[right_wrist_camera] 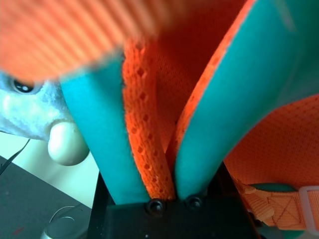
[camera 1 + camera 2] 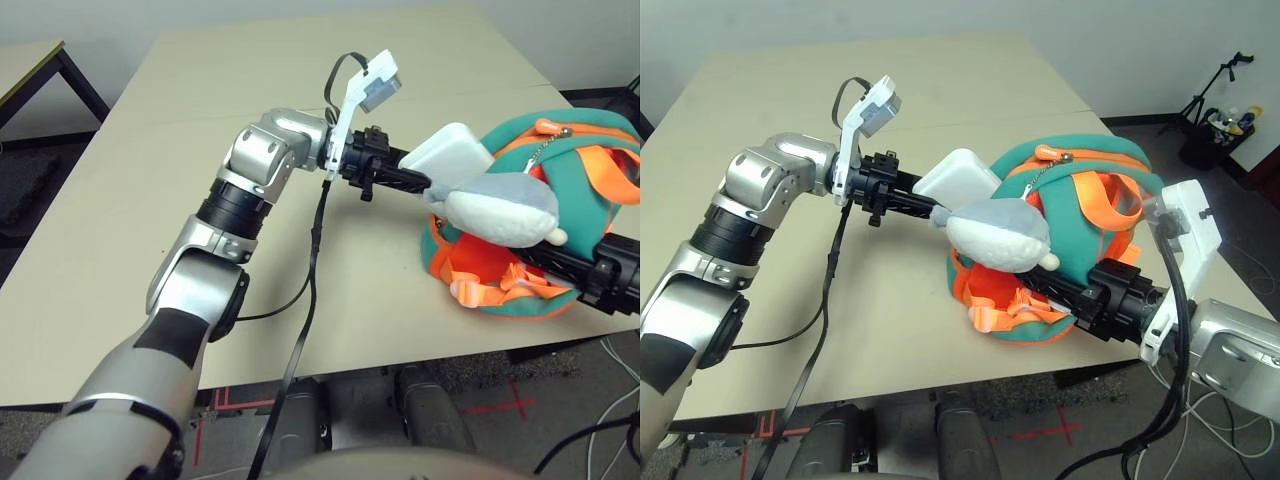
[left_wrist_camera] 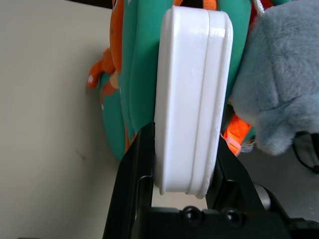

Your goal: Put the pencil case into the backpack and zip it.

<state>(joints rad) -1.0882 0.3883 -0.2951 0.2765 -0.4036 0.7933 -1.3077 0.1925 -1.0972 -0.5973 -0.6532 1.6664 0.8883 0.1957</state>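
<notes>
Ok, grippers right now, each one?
Left gripper: closed on the white pencil case.
Right gripper: closed on folds of the teal backpack.

My left arm (image 2: pixel 735 205) reaches in to the left side of the backpack (image 2: pixel 572 190), elbow bent, its gripper (image 3: pixel 180 172) closed on the pencil case (image 3: pixel 192 99). My right arm (image 2: pixel 1230 350) comes in from the backpack's right, its gripper (image 1: pixel 172 199) clamped on the teal-and-orange fabric.

Plush toy (image 2: pixel 998 235) before backpack (image 2: pixel 1080 220), pencil case (image 2: pixel 958 180) apparently beside it
</notes>
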